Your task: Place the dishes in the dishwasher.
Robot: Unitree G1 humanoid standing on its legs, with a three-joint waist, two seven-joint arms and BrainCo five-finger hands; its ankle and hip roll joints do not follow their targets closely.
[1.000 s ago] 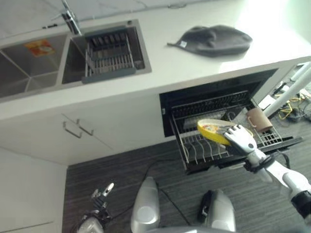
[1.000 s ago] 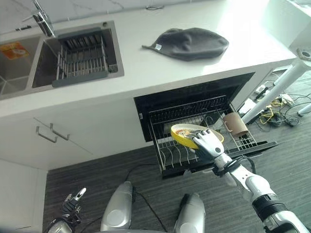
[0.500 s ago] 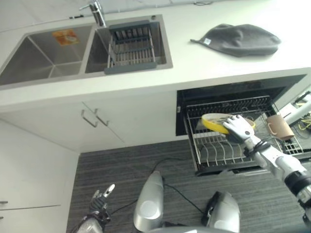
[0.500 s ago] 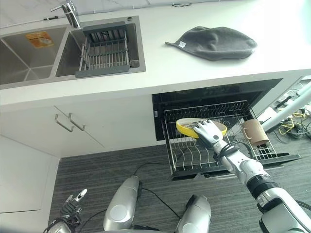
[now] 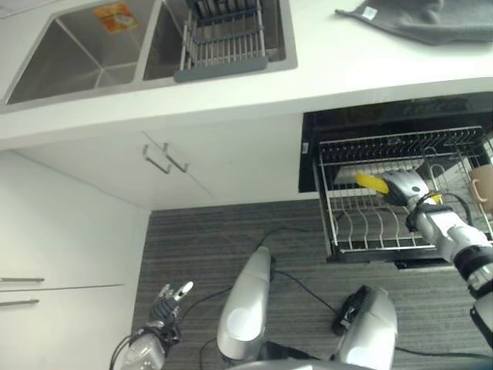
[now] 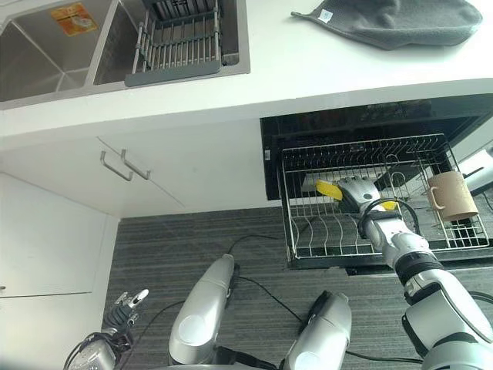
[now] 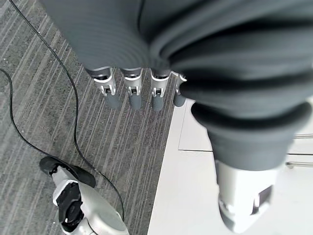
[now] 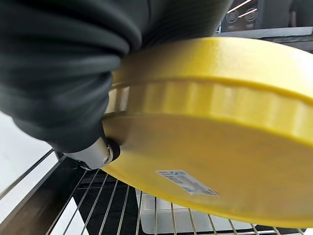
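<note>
A yellow plate (image 6: 329,190) hangs tilted above the tines of the pulled-out dishwasher rack (image 6: 323,235), near its middle. My right hand (image 6: 356,193) is shut on the plate's rim, and in the right wrist view the plate's underside (image 8: 210,142) with a small label sits against the hand. A brown mug (image 6: 451,196) stands at the rack's right end. Low by the floor on the left, my left hand (image 5: 166,302) hangs open and holds nothing, its fingers (image 7: 132,93) straight.
Above the open dishwasher runs a white counter with a grey cloth (image 6: 393,19) on it. A double sink (image 5: 69,54) at the left holds a grey drying rack (image 5: 223,38). White cabinet doors with handles (image 5: 166,158) stand left of the dishwasher. The floor is dark striped.
The whole picture has shifted as the camera moved. My right hand has turned the yellow plate from nearly flat to more on edge and brought it lower toward the rack's tines.
</note>
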